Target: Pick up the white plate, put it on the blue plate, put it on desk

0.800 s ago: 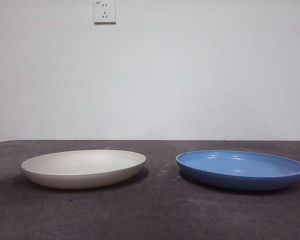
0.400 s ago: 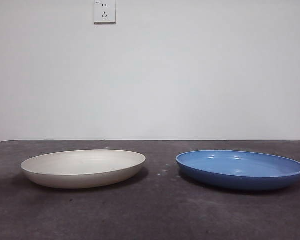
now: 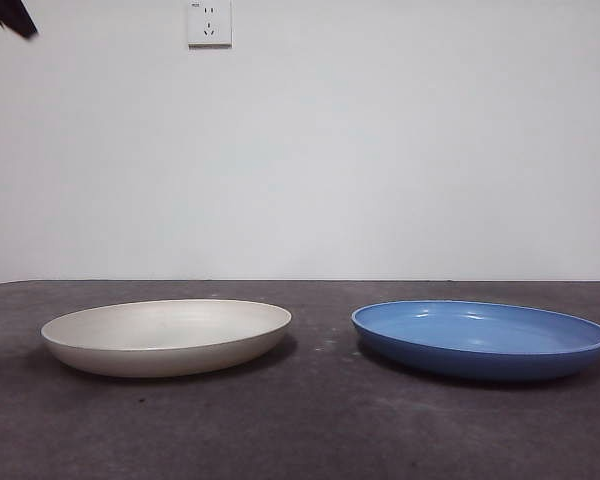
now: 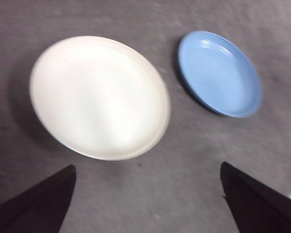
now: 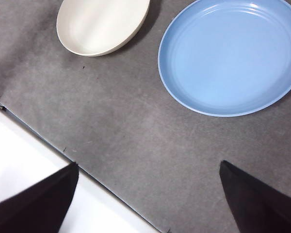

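The desk [image 3: 320, 420] spreads dark and bare under both plates, which lie flat on it side by side with a clear gap between them, not touching. The white plate [image 3: 167, 336] is empty and nothing grips it; the blue plate [image 3: 481, 339] is empty too. In the left wrist view the left gripper [image 4: 145, 204] hangs high above the white plate [image 4: 99, 97], its jaws wide apart and holding nothing, the blue plate [image 4: 219, 73] off to one side. The right gripper [image 5: 145, 204] hangs over the desk's edge near the blue plate [image 5: 230, 56], jaws likewise spread and empty. A black tip [image 3: 10, 15] shows at the front view's top corner. The pickup looks to be only starting: next, the left gripper would need to drop to the white plate's rim and close on it.
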### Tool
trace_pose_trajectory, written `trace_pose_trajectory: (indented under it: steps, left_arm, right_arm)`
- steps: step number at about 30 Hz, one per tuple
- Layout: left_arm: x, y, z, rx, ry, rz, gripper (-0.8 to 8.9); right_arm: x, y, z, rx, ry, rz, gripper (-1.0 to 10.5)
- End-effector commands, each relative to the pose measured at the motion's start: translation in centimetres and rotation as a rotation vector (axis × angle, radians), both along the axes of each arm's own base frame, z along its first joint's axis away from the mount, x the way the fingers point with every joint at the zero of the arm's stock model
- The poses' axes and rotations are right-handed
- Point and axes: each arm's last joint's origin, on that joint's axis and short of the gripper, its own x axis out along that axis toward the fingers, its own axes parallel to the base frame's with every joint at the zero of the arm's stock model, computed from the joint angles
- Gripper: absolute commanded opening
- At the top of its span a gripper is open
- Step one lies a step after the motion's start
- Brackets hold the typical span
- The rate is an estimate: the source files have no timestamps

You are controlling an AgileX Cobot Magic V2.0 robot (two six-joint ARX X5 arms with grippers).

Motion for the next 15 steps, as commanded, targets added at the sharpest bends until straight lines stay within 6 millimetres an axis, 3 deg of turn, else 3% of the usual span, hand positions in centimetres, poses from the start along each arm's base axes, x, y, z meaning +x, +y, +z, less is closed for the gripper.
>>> trace_pose_trajectory:
  steps: [1, 15]
  left_arm:
    - [1.4, -0.3, 0.5, -0.007, -0.006, 0.035, 4.68]
    - [11.7, -1.8, -1.1, 0.143, 0.135, 0.112, 4.68]
  right_arm:
    - [0.1, 0.1, 0.5, 0.01, -0.017, -0.004, 4.7]
    - [0.1, 0.1, 0.5, 0.01, -0.019, -0.003, 4.7]
